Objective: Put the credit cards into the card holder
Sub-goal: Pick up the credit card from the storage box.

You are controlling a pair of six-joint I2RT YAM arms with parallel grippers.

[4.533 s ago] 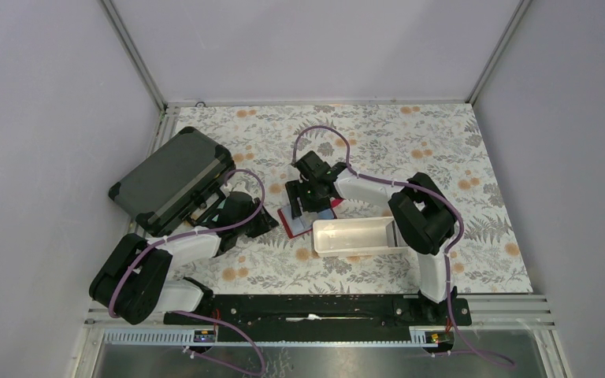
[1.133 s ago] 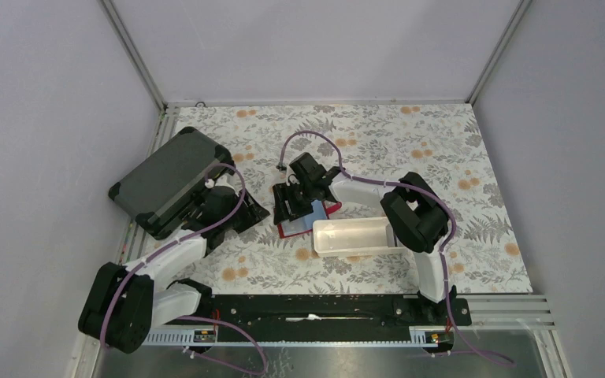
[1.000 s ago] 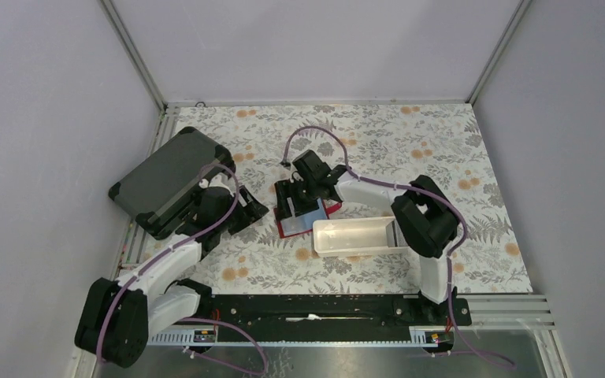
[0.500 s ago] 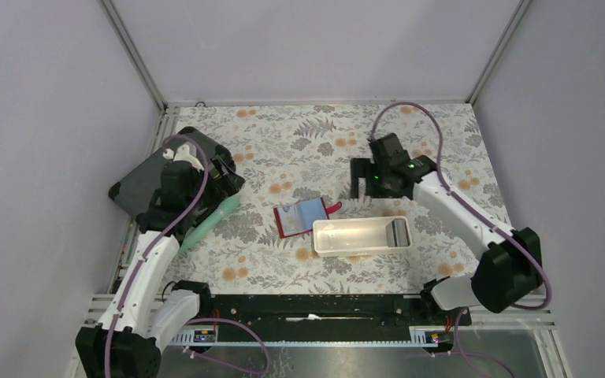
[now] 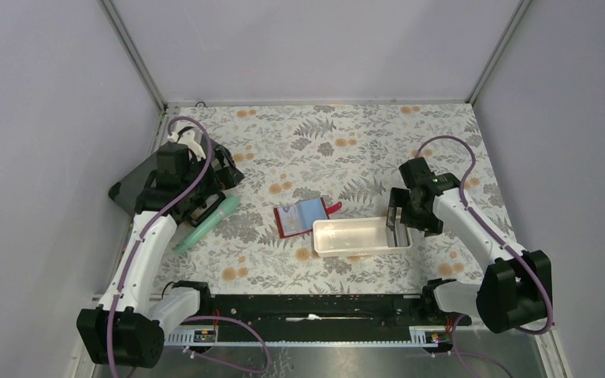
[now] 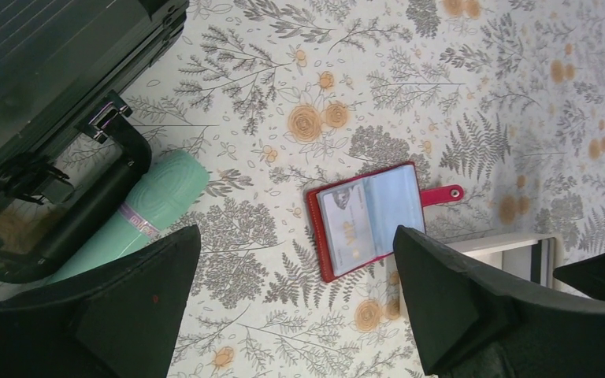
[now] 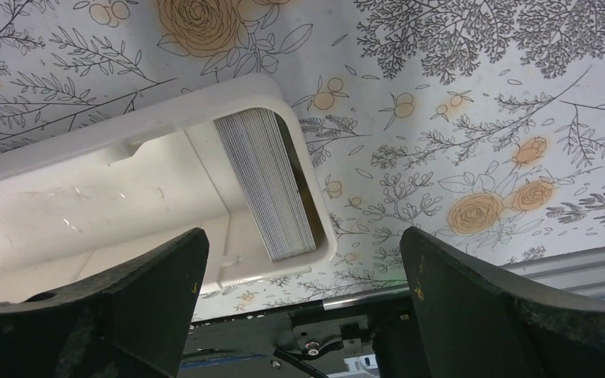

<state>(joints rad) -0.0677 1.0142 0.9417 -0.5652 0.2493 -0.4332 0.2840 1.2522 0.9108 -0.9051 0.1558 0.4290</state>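
The card holder (image 5: 303, 217) is a small red wallet lying open on the floral cloth, its snap tab pointing right. Light blue credit cards (image 6: 370, 216) sit in its sleeves. A stack of cards (image 7: 272, 185) stands on edge at the right end of the white tray (image 7: 110, 189), with a brownish card against the tray wall. My left gripper (image 5: 219, 179) hangs high over the cloth left of the card holder (image 6: 365, 222), open and holding nothing (image 6: 295, 230). My right gripper (image 5: 402, 219) hovers above the tray's right end, open and holding nothing (image 7: 305, 233).
A big dark grey hard case (image 5: 165, 177) lies at the far left under my left arm. A mint green tube (image 5: 207, 224) rests beside it. The white tray (image 5: 354, 236) sits just right of the wallet. A metal rail (image 5: 323, 303) edges the near side.
Both arms have pulled away from the wallet and both grippers have opened. The left one rose toward the case, uncovering the green tube. The right one swung back over the tray's right end.
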